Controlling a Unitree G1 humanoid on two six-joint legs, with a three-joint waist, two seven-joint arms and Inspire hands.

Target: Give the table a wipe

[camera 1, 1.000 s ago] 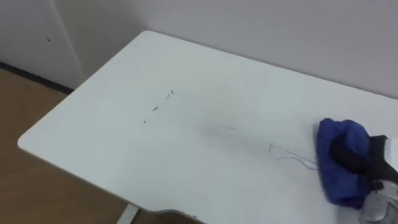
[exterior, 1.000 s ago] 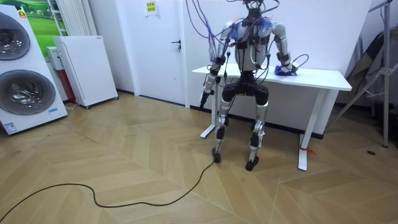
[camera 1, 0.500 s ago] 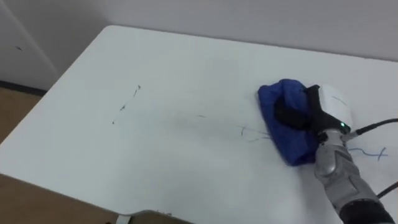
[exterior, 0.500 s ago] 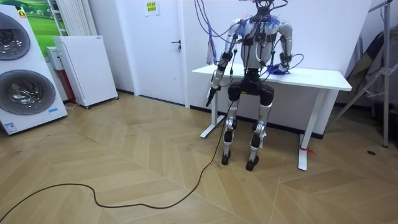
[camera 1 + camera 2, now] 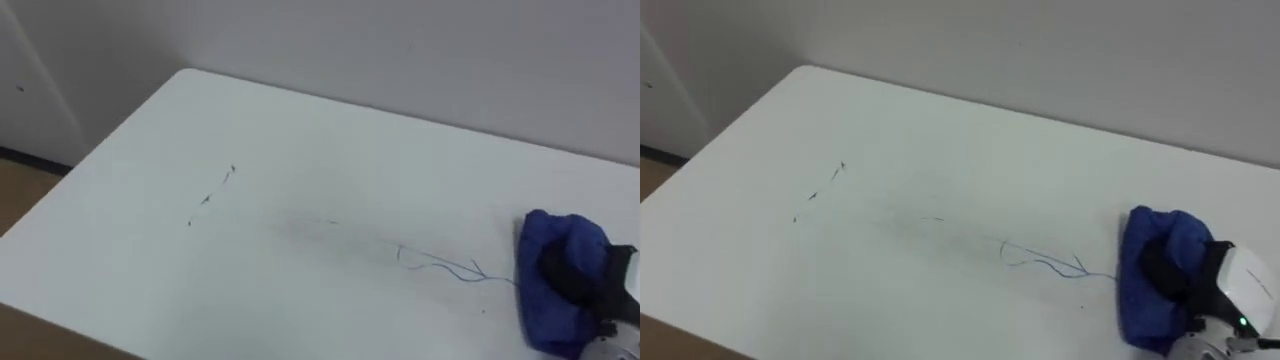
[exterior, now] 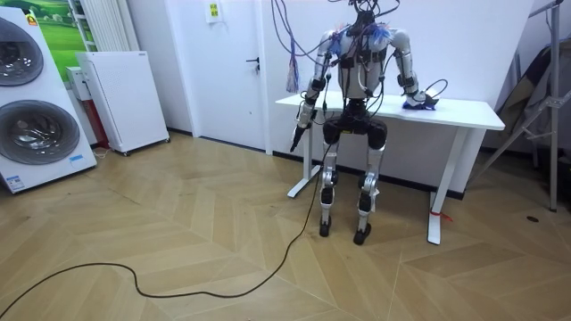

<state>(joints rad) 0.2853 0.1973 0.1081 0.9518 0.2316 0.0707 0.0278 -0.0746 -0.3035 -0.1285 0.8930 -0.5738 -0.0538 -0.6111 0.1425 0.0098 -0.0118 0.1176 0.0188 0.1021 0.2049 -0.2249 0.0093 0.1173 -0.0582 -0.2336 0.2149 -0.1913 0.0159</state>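
The white worktop [image 5: 300, 130] carries a thin blue scribble [image 5: 445, 265] just left of the crumpled blue cloth [image 5: 555, 255], which my right robot hand [image 5: 1238, 283] clutches with curled fingers.

One table [image 5: 300, 150], one blue cloth [image 5: 560, 235], two washing machines [image 6: 36, 143].

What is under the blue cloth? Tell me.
The white table carries the blue cloth, with the right hand gripping it from above. Blue pen lines run toward its left edge; whether they continue beneath is hidden.
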